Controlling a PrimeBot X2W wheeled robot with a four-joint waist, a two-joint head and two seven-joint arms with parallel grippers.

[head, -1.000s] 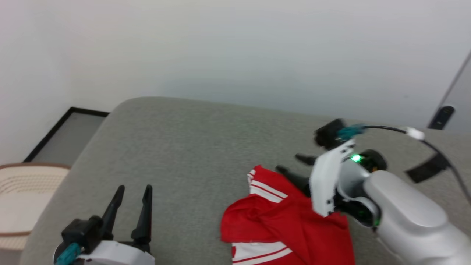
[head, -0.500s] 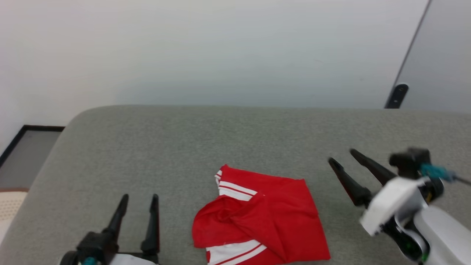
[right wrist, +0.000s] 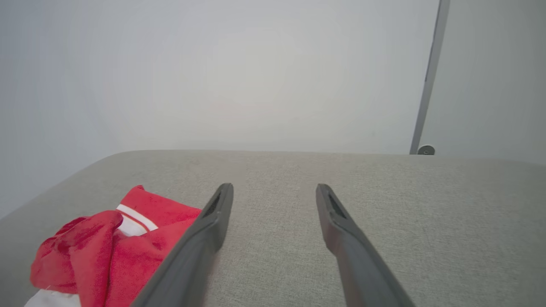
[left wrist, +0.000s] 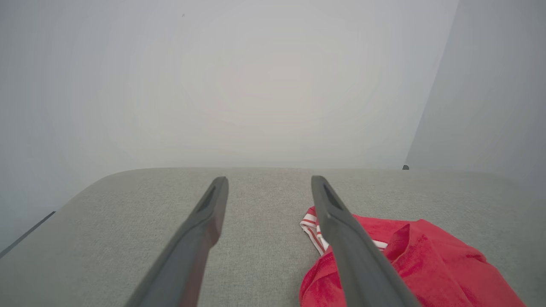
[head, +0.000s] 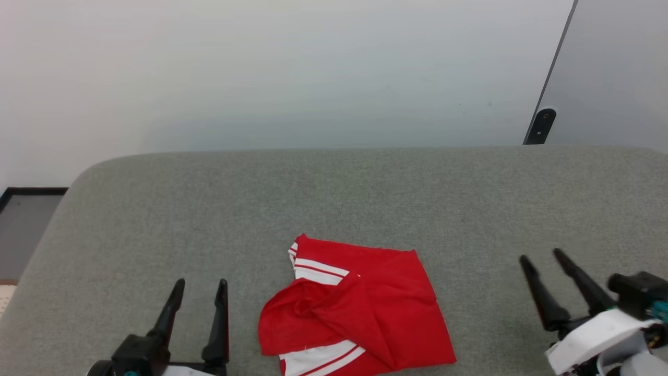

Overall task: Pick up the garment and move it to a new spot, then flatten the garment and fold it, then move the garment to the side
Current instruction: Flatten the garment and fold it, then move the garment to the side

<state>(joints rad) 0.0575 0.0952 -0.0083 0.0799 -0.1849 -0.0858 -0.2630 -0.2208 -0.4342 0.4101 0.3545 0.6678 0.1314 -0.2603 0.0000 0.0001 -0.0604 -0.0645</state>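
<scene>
The garment (head: 355, 308), red with white striped trim, lies crumpled on the grey cushioned surface (head: 334, 198) near the front middle. It also lies at the lower right of the left wrist view, garment (left wrist: 426, 264), and at the lower left of the right wrist view, garment (right wrist: 106, 243). My left gripper (head: 201, 284) stands open at the lower left, apart from the cloth, with nothing between its fingers. Over at the lower right my right gripper (head: 541, 257) is open too, well clear of the garment's right edge.
A pale wall rises behind the surface. A grey door panel (head: 616, 73) with a dark stop (head: 540, 125) stands at the back right. Dark floor (head: 26, 230) shows past the surface's rounded left end. Bare grey surface lies beyond and on both sides of the garment.
The camera has swung right. My right gripper has pulled back off the garment toward the lower right. The garment lies where it was let go; the left gripper has moved a little.
</scene>
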